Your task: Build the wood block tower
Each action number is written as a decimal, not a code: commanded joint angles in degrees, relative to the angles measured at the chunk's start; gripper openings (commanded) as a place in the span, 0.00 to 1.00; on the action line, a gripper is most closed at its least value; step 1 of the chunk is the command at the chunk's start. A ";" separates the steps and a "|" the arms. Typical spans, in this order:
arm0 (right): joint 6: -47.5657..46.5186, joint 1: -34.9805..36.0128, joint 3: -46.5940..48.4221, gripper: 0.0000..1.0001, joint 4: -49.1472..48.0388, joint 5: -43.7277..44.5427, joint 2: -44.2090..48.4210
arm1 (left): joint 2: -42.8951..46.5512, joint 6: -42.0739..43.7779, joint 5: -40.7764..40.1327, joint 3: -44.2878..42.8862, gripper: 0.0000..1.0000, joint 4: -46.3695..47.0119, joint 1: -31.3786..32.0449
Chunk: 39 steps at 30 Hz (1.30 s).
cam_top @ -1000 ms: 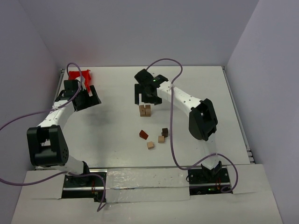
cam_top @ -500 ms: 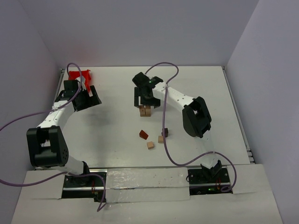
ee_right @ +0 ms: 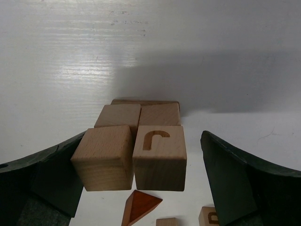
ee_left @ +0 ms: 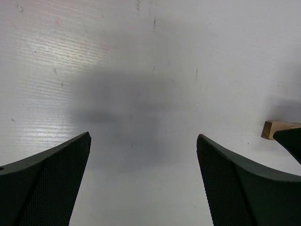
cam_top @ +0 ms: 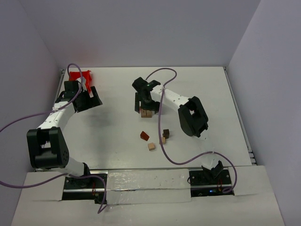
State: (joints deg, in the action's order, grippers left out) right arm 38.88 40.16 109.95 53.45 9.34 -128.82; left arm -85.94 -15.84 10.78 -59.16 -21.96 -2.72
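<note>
both arms reach out, both grippers with jaws spread wide
the left arm [cam_top: 55, 114] rises from its base toward 12 o'clock and the left gripper [cam_top: 89, 100] points down at 10 o'clock in the top view. the right arm [cam_top: 181, 101] folds at the elbow and stretches toward 10 o'clock, with the right gripper [cam_top: 146, 104] low near the centre.

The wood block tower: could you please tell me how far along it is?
Done: a low wood block tower stands. In hand: nothing gripped; the right pincer is open astride its top cubes, the left pincer open over bare table. Left: the wedge, dark cube and two tan cubes lie loose.
</note>
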 commanded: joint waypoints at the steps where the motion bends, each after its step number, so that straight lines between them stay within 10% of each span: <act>1: 1.52 0.53 2.81 1.00 0.78 0.05 -0.84 | 1.39 0.54 1.02 -1.05 0.99 0.37 -0.35; 39: 1.26 -0.29 2.11 0.91 0.14 -1.54 -4.19 | -1.10 0.37 2.08 -2.37 0.99 0.40 -0.35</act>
State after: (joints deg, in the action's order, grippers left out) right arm 39.77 40.18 110.56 53.58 7.23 -131.90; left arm -86.45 -15.84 11.41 -59.18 -22.02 -2.72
